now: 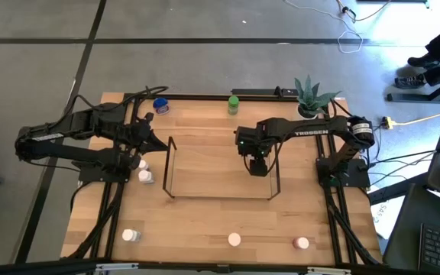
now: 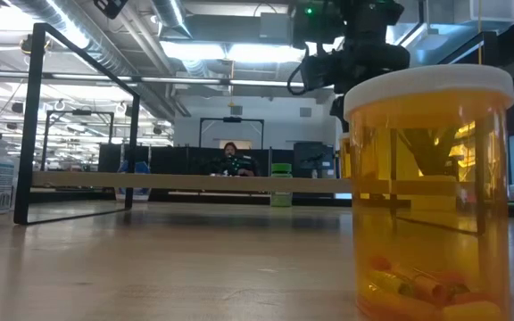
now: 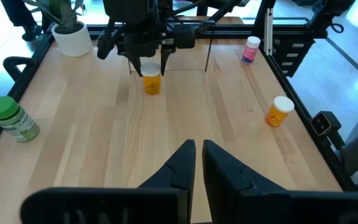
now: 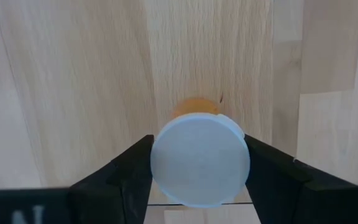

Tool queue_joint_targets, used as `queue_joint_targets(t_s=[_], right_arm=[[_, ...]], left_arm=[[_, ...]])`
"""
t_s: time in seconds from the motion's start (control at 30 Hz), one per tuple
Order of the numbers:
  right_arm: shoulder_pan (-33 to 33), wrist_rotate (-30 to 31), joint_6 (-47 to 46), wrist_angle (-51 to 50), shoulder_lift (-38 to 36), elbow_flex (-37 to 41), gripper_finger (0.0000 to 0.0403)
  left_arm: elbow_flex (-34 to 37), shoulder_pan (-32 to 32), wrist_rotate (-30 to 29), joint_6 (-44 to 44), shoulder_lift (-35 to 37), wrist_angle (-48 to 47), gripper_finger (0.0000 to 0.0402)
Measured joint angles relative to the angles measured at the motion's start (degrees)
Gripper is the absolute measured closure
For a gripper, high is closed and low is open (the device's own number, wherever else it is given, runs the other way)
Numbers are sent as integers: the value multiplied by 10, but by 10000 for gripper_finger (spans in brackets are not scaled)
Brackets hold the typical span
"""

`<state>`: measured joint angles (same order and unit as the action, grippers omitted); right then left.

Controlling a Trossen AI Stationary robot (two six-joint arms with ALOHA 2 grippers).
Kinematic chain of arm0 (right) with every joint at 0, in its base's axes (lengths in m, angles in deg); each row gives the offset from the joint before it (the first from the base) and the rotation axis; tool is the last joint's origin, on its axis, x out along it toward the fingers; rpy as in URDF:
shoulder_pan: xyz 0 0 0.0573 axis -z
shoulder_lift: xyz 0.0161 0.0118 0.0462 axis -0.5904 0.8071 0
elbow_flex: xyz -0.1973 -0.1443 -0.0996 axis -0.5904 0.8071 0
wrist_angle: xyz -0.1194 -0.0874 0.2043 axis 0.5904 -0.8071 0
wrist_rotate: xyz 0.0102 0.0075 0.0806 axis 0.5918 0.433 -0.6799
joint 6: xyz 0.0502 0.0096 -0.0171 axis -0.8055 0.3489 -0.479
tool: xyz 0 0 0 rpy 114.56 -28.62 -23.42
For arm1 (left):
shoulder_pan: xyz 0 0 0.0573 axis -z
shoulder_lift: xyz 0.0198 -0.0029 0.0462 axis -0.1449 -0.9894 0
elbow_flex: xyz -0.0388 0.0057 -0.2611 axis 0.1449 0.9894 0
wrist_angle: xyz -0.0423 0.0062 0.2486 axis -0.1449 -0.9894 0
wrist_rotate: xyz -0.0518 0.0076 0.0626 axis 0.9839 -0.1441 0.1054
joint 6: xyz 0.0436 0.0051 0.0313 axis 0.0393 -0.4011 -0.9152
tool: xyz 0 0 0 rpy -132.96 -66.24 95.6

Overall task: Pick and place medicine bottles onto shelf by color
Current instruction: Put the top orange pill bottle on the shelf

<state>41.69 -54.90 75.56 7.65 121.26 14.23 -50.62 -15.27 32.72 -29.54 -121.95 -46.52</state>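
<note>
One bottle, an orange one with a white cap, is at the shelf: the right gripper, at the right end of the wire frame near the centre of the high view, has its fingers closed against the cap's two sides, and the bottle stands upright on the wood. Whether it has been released cannot be told. The rest remain outside the frame: a green-capped bottle and a blue-capped one along the upper edge, two white-capped ones at centre left, and three along the lower edge. The left gripper waits at the left of the table, fingers nearly together and empty. Judged so, the sorting is barely begun.
</note>
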Motion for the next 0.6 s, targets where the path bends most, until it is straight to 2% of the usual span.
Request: queue_joint_targets(t_s=[0.6], right_arm=[[0,-4,-15,11,0,1,184]], left_arm=[[0,0,0,0,0,0,376]])
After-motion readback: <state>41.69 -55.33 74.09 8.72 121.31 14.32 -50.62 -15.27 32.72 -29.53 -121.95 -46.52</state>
